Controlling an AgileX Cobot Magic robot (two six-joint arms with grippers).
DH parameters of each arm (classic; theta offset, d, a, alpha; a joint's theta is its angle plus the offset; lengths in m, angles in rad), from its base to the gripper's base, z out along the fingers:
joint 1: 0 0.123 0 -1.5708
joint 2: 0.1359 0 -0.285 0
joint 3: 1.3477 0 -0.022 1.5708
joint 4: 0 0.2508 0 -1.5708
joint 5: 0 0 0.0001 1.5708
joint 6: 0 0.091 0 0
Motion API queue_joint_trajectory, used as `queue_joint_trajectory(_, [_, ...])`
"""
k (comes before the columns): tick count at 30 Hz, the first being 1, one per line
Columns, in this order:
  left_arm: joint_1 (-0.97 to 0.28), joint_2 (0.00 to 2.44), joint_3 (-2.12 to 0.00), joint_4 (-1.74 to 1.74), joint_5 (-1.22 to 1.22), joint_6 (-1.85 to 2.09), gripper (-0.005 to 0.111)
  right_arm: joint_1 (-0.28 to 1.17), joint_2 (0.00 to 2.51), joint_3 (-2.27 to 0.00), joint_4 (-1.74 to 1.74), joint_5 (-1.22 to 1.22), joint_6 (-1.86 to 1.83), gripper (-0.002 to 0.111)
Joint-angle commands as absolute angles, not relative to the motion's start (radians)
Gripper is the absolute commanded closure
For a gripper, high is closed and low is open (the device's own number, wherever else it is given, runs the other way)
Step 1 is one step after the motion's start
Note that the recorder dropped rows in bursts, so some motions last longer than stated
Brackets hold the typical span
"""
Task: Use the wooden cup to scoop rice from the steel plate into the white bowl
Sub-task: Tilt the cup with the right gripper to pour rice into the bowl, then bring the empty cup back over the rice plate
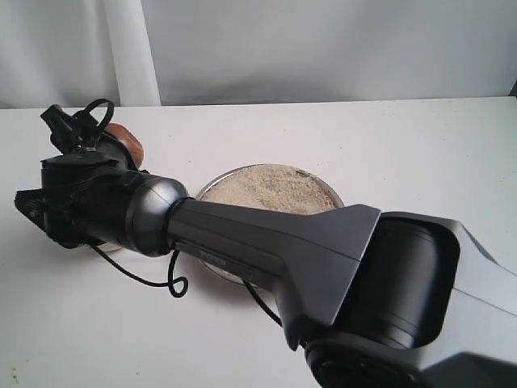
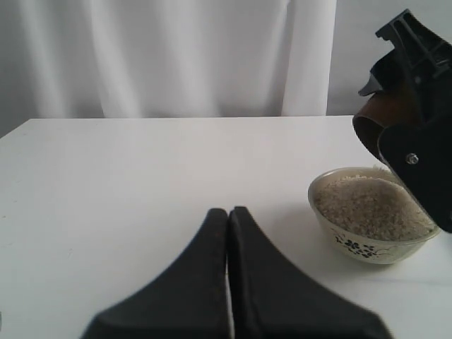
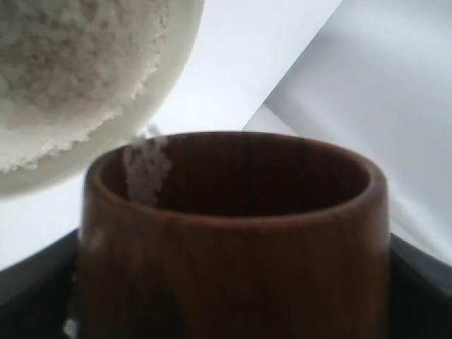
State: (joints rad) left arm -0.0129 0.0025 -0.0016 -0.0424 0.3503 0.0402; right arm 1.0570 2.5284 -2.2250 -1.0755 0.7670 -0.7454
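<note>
— Found the rice [image 2: 371,208]?

— Yes. Saw it filling the white bowl [image 2: 367,248] nearly to the rim, and spread as a wide heap in the steel plate [image 1: 208,184] as well. Spotted a small clump clinging to the inner lip of the wooden cup [image 3: 233,268] too.

— And placed the cup where?

— Just above the bowl's edge, tipped over with its mouth toward the rice inside. Could not tell about contact with the rim.

— Held by what?

— Clamped in the right end effector [image 2: 415,134], with black fingers pressed on opposite sides of the brown wall. Traced that arm across the front of the plate in the exterior view, hiding the plate's near rim.

— Checked the left end effector [image 2: 227,215]?

— Found it pressed together, gripping nothing, well above the bench [image 2: 127,183], pointed past the bowl's side and apart from the bowl.

— Noticed anything else?

— Only a loose black cable [image 1: 166,283] looping down onto the bench beside the plate, and a pale curtain [image 2: 141,56] behind.
</note>
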Motion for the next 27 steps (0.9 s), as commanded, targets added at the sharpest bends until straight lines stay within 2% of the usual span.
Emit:
queue_joint_trajectory(1, [-0.016,0.000,0.000,-0.042,0.345,0.036,0.107,1.059,2.518,-2.235,-1.122,0.752,-0.786,0.108])
queue_joint_trajectory(10, [-0.016,0.000,0.000,-0.042,0.345,0.036,0.107,1.059,2.518,-2.235,-1.167,0.771,-0.771,0.108])
queue_joint_trajectory(14, [-0.016,0.000,0.000,-0.042,0.345,0.036,0.107,1.058,2.497,-2.235,-1.135,0.780,-0.562,0.108])
queue_joint_trajectory(18, [-0.016,0.000,0.000,-0.042,0.345,0.036,0.107,1.048,2.442,-2.235,-1.035,0.837,-0.422,0.108])
queue_joint_trajectory(27, [-0.016,0.000,0.000,-0.042,0.345,0.036,0.107,0.947,2.241,-2.235,-0.583,1.092,-0.449,0.108])
